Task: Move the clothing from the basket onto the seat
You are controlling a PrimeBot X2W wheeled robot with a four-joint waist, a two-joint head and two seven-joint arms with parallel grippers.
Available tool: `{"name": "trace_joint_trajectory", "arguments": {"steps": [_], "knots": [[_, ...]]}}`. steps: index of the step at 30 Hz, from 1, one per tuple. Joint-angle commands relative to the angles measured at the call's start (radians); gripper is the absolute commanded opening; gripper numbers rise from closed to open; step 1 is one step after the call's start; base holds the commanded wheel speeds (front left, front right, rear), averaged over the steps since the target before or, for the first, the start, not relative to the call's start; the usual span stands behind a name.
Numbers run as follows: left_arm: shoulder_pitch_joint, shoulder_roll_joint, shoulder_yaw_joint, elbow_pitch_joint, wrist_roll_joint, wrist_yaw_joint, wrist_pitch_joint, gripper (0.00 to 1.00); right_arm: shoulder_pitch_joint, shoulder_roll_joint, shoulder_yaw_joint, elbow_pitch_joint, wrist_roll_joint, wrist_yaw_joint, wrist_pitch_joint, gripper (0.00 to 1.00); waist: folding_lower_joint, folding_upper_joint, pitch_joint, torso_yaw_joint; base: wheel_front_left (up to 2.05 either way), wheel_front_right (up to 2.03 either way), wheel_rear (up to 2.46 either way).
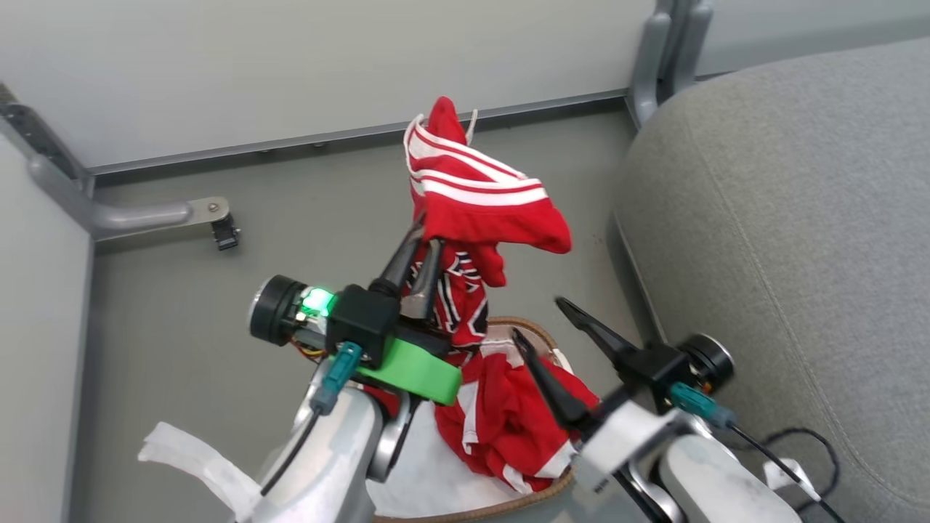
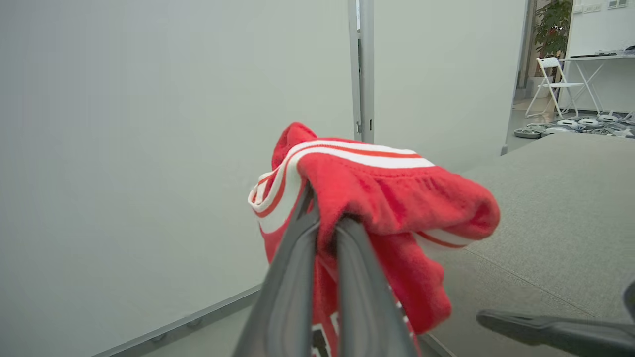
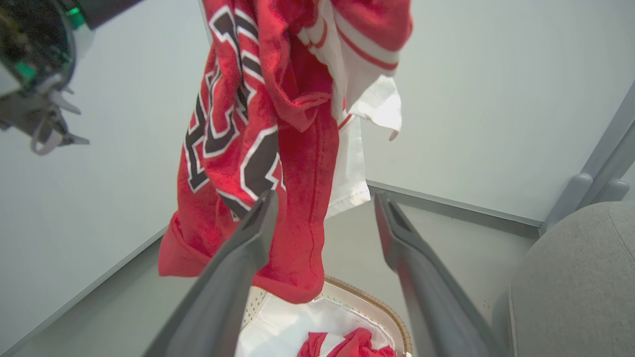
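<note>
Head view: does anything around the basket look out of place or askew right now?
No. The white liner sits inside the basket; the white strip at lower left is on my left arm. Nothing stands out: the clothing hangs bunched from the shut left gripper.

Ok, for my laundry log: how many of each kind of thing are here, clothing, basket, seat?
Red clothing pieces: 2 (jersey held by left gripper, red garment in basket)
Laundry basket: 1
Grey sofa cushion: 1
Total: 4
</note>
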State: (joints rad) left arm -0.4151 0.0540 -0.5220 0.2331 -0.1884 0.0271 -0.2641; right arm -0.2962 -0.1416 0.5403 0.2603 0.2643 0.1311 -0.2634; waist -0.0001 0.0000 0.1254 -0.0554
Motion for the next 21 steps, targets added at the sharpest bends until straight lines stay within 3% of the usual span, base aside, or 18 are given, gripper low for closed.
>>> {"name": "trace_joint_trajectory", "arguments": {"steps": [1,10,11,12,13,18,21], "knots": [[-0.004,-0.002,-0.019,-0.011,-0.001,-0.002,-0.001,0.0,-0.036,0.01,0.019,0.002,0.01,0.0,-0.002,1.0,0.0001,0.0,-0.016,0.041,0.0,0.0,0.0],[-0.027,-0.002,-0.19,-0.058,-0.101,0.033,-0.001,0.0,-0.21,0.076,0.1,0.149,0.047,-0.001,-0.001,1.0,0.0001,0.0,-0.02,0.124,0.0,0.0,0.0],[-0.027,-0.002,-0.206,-0.059,-0.116,0.039,-0.001,0.0,-0.223,0.082,0.1,0.168,0.057,-0.001,-0.001,0.89,0.0001,0.0,-0.022,0.131,0.0,0.0,0.0],[-0.027,-0.002,-0.216,-0.057,-0.123,0.045,-0.001,0.0,-0.232,0.086,0.104,0.18,0.064,-0.001,-0.001,0.08,0.0001,0.0,-0.022,0.135,0.0,0.0,0.0],[-0.028,-0.002,-0.225,-0.052,-0.132,0.051,-0.001,0.0,-0.24,0.088,0.107,0.188,0.074,-0.001,-0.001,0.0,0.0001,0.0,-0.021,0.137,0.0,0.0,0.0],[-0.025,-0.003,-0.226,-0.029,-0.132,0.074,0.0,0.0,-0.219,0.086,0.063,0.164,0.091,-0.001,-0.001,0.0,0.0001,0.0,-0.014,0.114,0.0,0.0,0.0],[-0.013,-0.002,-0.204,-0.018,-0.107,0.08,0.0,0.63,-0.183,0.086,0.025,0.136,0.077,-0.001,-0.001,0.0,0.0001,0.0,-0.007,0.065,0.0,0.0,0.0]]}}
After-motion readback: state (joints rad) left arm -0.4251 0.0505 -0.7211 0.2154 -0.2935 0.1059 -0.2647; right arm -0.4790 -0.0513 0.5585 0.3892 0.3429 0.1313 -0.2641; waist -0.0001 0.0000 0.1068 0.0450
